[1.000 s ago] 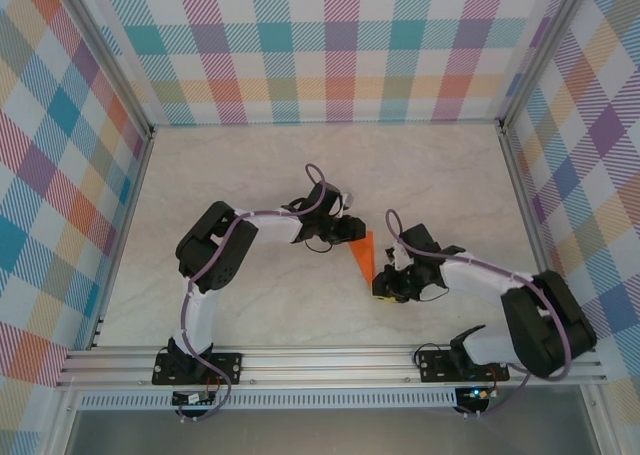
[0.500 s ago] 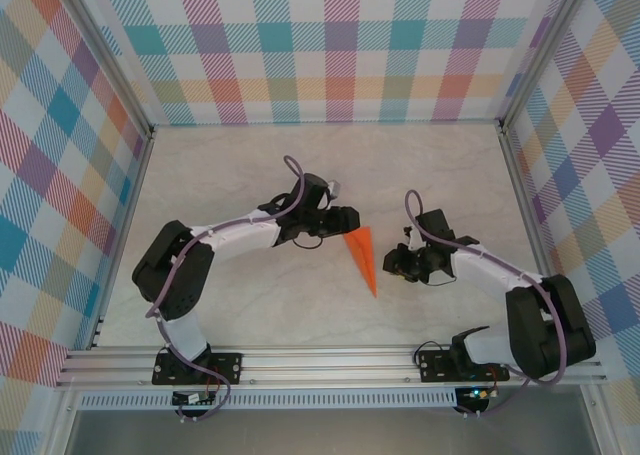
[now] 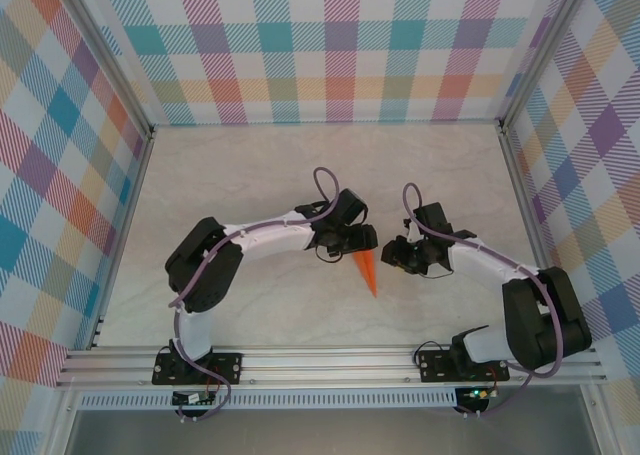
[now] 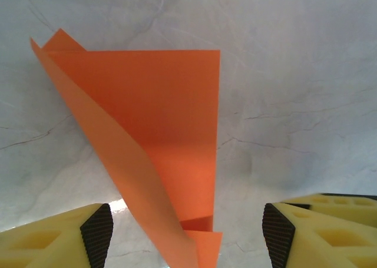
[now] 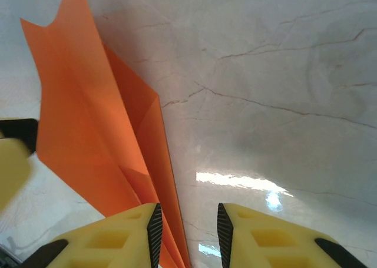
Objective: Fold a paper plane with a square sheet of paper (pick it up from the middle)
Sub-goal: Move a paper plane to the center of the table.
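The orange paper wedge (image 3: pixel 368 273) lies near the middle of the table with its point aimed at about 5 o'clock and one flap standing off the surface. Half a second ago its whole length was bare. Now my left gripper (image 3: pixel 357 243) has slid over the wide 12 o'clock end, fingers spread well apart either side of the paper. My right gripper (image 3: pixel 392 255) has edged in from 3 o'clock, fingers drawn close with a slim gap. The wedge's long edge runs into that gap, though I can't tell whether a pad touches it. I judge both arms are setting up the next crease. Underneath is a pale marbled tabletop (image 3: pixel 250 175), with plaid walls (image 3: pixel 340 45) around it and an aluminium rail (image 3: pixel 330 360) at 6 o'clock.
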